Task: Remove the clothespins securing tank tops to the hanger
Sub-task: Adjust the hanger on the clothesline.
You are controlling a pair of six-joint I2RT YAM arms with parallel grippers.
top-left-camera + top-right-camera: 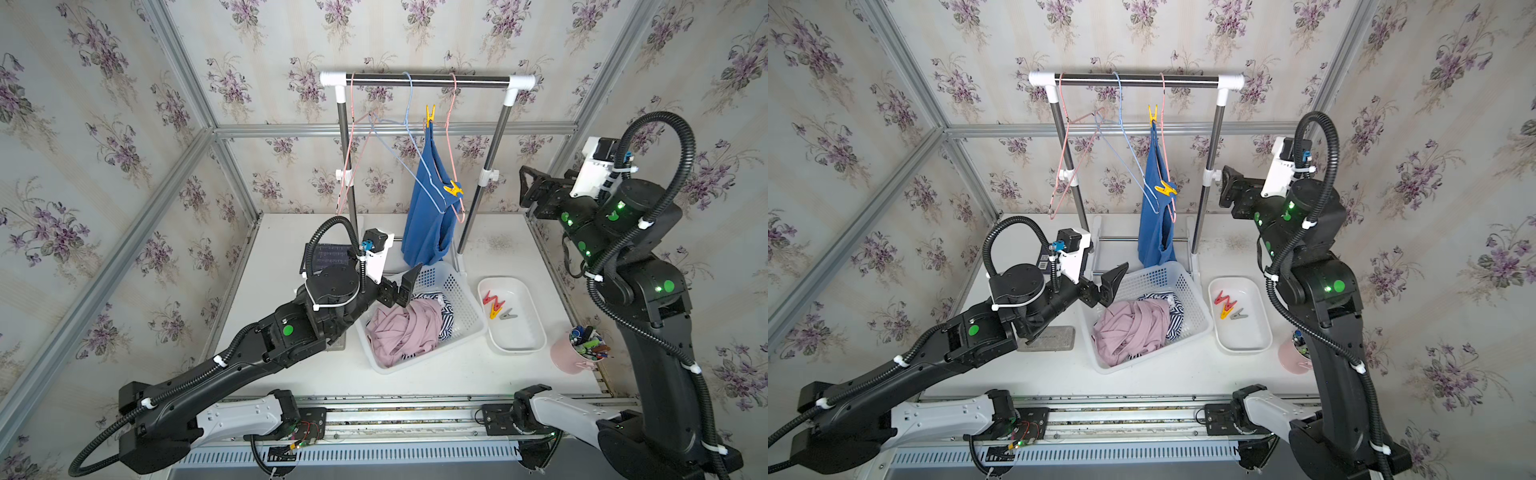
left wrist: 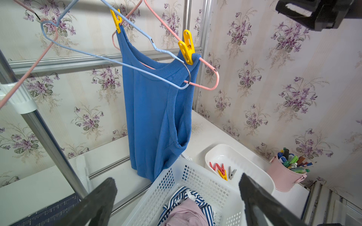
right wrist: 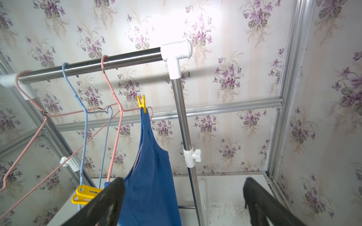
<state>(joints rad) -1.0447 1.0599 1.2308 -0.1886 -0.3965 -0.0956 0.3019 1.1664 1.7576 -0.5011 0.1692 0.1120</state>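
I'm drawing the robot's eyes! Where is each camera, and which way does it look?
Top views: high in front, looking down at the rack, blue tank top, basket and tray; left gripper and right gripper show.
Left wrist: low over the basket, facing the blue tank top; its open fingers show.
Right wrist: raised beside the rack, looking up at the rail; its open fingers show.
Shared: both wrist views see the two yellow clothespins on the blue tank top.

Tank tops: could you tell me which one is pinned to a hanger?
The blue top, held by yellow clothespins; the pink top and striped top lie in the basket.
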